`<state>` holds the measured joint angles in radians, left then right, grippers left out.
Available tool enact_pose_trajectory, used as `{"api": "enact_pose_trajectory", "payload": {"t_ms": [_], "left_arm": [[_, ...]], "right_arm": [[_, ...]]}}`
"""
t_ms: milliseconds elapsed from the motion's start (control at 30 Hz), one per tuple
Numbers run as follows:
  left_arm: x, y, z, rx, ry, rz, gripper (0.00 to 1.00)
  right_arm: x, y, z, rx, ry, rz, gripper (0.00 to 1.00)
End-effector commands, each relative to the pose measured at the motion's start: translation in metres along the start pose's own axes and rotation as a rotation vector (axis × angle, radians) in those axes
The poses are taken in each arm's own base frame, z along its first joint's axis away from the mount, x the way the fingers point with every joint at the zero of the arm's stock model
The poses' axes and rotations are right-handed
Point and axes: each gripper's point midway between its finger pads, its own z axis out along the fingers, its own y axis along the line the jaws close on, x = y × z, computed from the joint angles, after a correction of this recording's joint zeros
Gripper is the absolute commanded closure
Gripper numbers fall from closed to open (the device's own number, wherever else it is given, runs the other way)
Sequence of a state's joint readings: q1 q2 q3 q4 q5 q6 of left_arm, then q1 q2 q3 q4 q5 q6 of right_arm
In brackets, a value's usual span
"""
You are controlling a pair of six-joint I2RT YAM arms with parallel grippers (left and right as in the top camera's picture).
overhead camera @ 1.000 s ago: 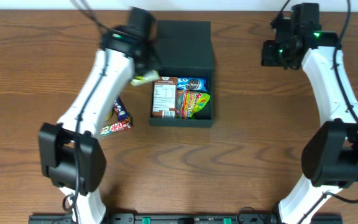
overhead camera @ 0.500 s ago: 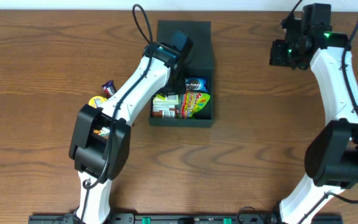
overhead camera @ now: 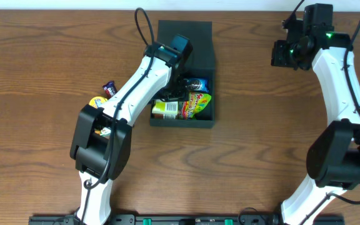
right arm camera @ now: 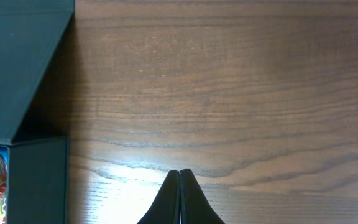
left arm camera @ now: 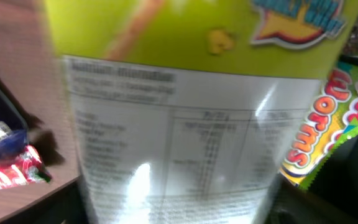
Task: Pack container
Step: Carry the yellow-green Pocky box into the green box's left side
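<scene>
Seen from overhead, a dark teal-green container [overhead camera: 183, 122] sits on a wooden table [overhead camera: 261, 156], toward 12 o'clock from the table's middle. Its flap lid [overhead camera: 199, 40] is folded back flat on the 12 o'clock side. The left arm [overhead camera: 139, 87] reaches in from 7 o'clock and covers the box's 9 o'clock half. The left claw [overhead camera: 175, 87] shows only as a dark shape above the open box. No view shows whether it is spread or pinching something.

Inside the box, a yellow-green packet [overhead camera: 165, 109] lies in the 7 o'clock corner. A bright worms sweets packet [overhead camera: 197, 103] lies just beside it at 3 o'clock, and a blue packet [overhead camera: 197, 83] lies at 12 o'clock of that one.

Only the left wrist view gives detail. The yellow-green packet fills it, blurred, with a white nutrition panel facing the camera. At 9 o'clock are a blue wrapper [left arm camera: 2, 124] and a red wrapper [left arm camera: 5, 174], seemingly lying on a brown surface.

The right wrist and overhead views both show the right claw [right arm camera: 179, 177]. It is pressed together, pinching nothing, over bare table, with the container's corner at 9 o'clock. From overhead it is well apart from the container, at 3 o'clock of the lid.

At 9 o'clock of the container, near the left arm, lie a purple wrapper [overhead camera: 109, 89] and a yellow wrapper [overhead camera: 97, 101].
</scene>
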<state>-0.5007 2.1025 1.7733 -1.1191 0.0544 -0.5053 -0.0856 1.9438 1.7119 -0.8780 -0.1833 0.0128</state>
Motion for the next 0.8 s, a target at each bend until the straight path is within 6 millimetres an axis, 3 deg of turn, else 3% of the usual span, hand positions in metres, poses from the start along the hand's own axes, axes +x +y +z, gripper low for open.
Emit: {"api": "enact_pose_trajectory", "payload": {"t_ms": [0,100,200,433,467,533,600,767], "left_arm": [[0.002,0.002,0.008,-0.011,0.029,0.008,0.04],[-0.003,0.002,0.003,-0.003,0.014,0.002,0.04],[-0.016,0.0,-0.017,0.02,-0.031,-0.008,0.04],[-0.048,0.001,-0.097,0.052,-0.25,-0.025,0.05],[-0.047,0.001,-0.1,0.056,-0.253,-0.033,0.48],[-0.044,0.001,-0.096,0.054,-0.235,-0.031,0.8],[-0.038,0.0,-0.086,0.054,-0.201,-0.03,0.94],[-0.019,0.011,-0.049,0.01,-0.109,-0.07,0.94]], "right_arm": [[-0.001,-0.001,0.0,-0.006,-0.002,-0.005,0.98],[-0.001,-0.001,0.0,-0.006,-0.001,-0.003,0.99],[-0.001,-0.001,0.0,-0.006,-0.002,-0.003,0.98],[-0.001,-0.001,0.0,-0.006,-0.002,-0.003,0.99],[-0.001,-0.001,0.0,-0.006,-0.002,-0.003,0.98],[-0.001,-0.001,0.0,-0.006,-0.002,-0.003,0.98],[-0.002,-0.001,0.0,-0.006,-0.006,-0.003,0.98],[-0.003,-0.001,0.0,-0.006,-0.009,-0.004,0.98]]}}
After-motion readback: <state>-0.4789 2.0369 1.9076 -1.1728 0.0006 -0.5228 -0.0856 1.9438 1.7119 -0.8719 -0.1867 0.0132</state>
